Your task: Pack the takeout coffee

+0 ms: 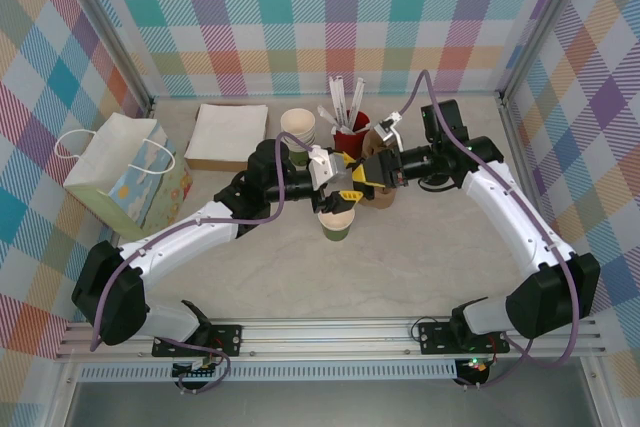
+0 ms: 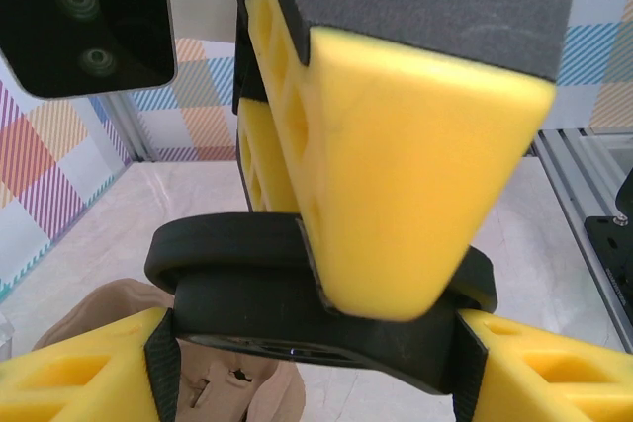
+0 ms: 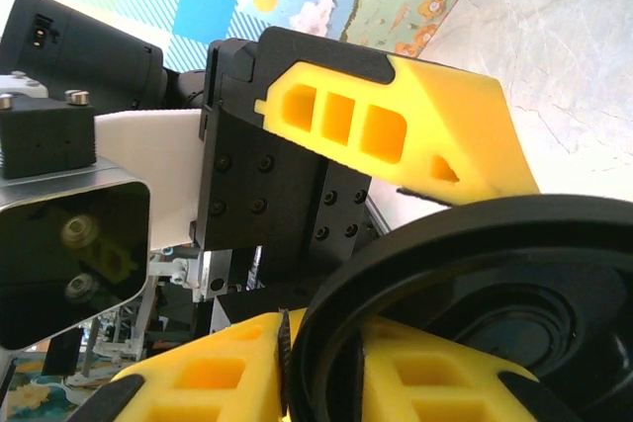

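status: packing not complete. the small green paper cup (image 1: 336, 227) stands upright on the pale table (image 1: 420, 267), near the middle and just in front of the two grippers. its mouth is open, with no lid on it.

the round black plastic lid (image 2: 247, 274) is held in the air above and just behind the cup. the left gripper (image 2: 312, 368) is clamped on it, one pad against each side of the rim. the right gripper (image 3: 316, 387) has the lid's edge between its fingers. whether it is pinching or has slackened, i cannot tell.

the white-and-floral paper gift bag (image 1: 128, 175) stands at the left of the table, well apart from the cup, with nothing seen going into it.

judgement: early to middle stage. outstanding items: one gripper to let go of the lid, the lid to be seated on the cup, and the closed cup to be carried across and set in the bag.
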`<state>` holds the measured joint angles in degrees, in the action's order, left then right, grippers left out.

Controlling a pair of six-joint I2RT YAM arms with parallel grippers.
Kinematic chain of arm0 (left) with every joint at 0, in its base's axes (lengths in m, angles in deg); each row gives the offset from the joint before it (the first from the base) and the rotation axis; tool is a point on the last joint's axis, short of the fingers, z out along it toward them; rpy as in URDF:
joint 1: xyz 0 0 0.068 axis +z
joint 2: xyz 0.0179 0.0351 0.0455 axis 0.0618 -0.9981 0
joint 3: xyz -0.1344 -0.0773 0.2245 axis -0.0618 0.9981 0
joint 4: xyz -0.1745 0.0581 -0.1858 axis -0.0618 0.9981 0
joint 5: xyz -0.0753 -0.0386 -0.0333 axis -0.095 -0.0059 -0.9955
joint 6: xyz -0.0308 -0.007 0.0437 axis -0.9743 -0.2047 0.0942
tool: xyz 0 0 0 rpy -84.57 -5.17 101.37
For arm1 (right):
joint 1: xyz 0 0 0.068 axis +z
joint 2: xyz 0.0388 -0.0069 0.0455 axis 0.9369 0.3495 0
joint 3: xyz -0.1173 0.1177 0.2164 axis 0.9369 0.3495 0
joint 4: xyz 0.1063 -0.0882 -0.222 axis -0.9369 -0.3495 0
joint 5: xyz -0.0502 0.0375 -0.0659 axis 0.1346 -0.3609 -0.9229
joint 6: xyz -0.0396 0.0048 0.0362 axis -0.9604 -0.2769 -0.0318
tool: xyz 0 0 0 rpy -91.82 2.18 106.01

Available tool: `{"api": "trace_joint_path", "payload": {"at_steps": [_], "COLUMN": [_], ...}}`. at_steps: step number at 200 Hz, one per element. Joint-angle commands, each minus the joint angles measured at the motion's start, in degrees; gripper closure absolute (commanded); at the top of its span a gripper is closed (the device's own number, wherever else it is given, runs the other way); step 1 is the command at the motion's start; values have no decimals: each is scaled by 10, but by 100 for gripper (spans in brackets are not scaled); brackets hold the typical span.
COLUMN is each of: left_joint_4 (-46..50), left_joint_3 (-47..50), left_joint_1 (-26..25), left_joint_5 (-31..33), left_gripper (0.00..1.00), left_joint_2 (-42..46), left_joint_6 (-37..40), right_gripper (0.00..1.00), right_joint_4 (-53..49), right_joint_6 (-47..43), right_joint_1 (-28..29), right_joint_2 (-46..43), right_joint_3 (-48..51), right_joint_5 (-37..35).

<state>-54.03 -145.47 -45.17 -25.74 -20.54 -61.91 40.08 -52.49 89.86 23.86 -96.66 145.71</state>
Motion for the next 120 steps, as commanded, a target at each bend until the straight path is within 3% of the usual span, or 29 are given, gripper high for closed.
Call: {"api": "trace_joint_path", "payload": {"at_steps": [1,33,120], "left_joint_4": [-4,-1,8], "left_joint_3": [-24,-28,-32], "left_joint_1": [-7,-7,-7], "left_joint_5": [-13,-11,-9], "left_gripper": [34,34,34], "left_joint_2": [0,-1,0], "left_joint_6": [13,14,15], "right_gripper": [73,66,69], "right_joint_4": [-19,-34,-49], "right_joint_6": [-21,-32,-43], "right_joint_1": [4,6,8], "right_joint_2": [7,10,17], "right_joint_3": [-16,-16,-12], "right_joint_5": [-7,-25,-47]}}
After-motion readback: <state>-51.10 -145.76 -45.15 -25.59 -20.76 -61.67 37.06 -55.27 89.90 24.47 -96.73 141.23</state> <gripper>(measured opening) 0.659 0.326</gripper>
